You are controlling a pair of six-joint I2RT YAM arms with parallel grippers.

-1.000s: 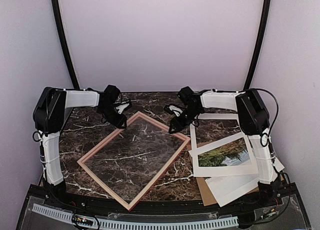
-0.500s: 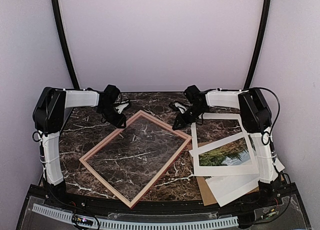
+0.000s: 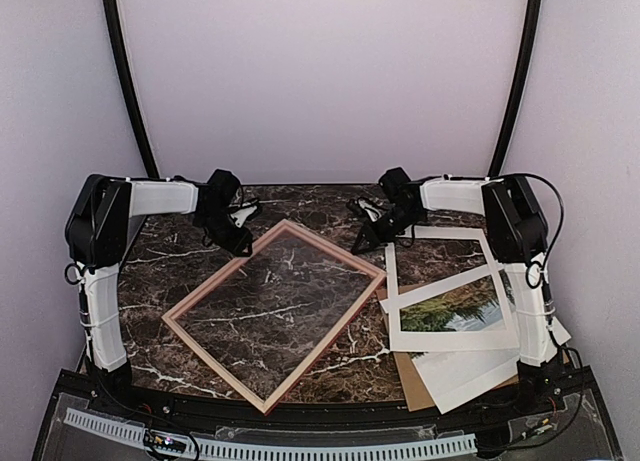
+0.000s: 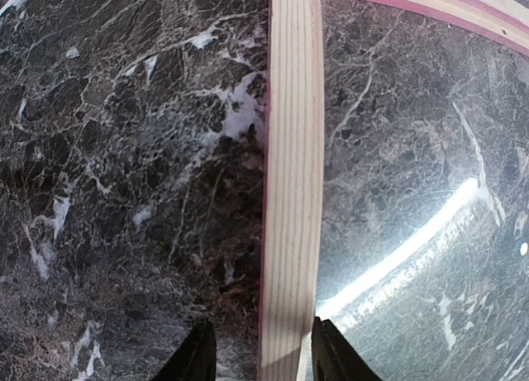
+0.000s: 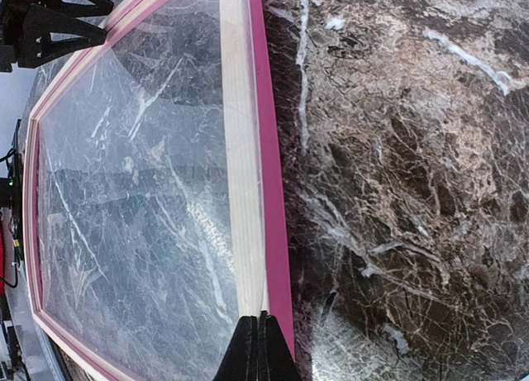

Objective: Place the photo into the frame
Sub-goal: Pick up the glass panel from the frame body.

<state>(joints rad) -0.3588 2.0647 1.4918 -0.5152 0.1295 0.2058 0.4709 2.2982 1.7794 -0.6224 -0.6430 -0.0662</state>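
Note:
The frame (image 3: 200, 293) lies flat and diagonal on the marble table, pale wood up, with pink edges. My left gripper (image 3: 240, 246) is at its far-left rail. In the left wrist view the rail (image 4: 289, 191) runs between the open fingers (image 4: 194, 358), the right one against it and the left one apart from it. My right gripper (image 3: 362, 245) is at the far-right rail, shut with nothing in it. In the right wrist view its tips (image 5: 260, 340) sit over the rail (image 5: 244, 191). The photo (image 3: 450, 311), trees and water with a white margin, lies at the right, untouched.
A white mat board (image 3: 440, 232) with a window lies on top of the photo. Under the photo is a brown backing board (image 3: 405, 373), near the right arm's base. Glass fills the frame.
My right gripper has shut and drawn back toward the far right. The frame has slid slightly to the right. The left gripper has stayed in place.

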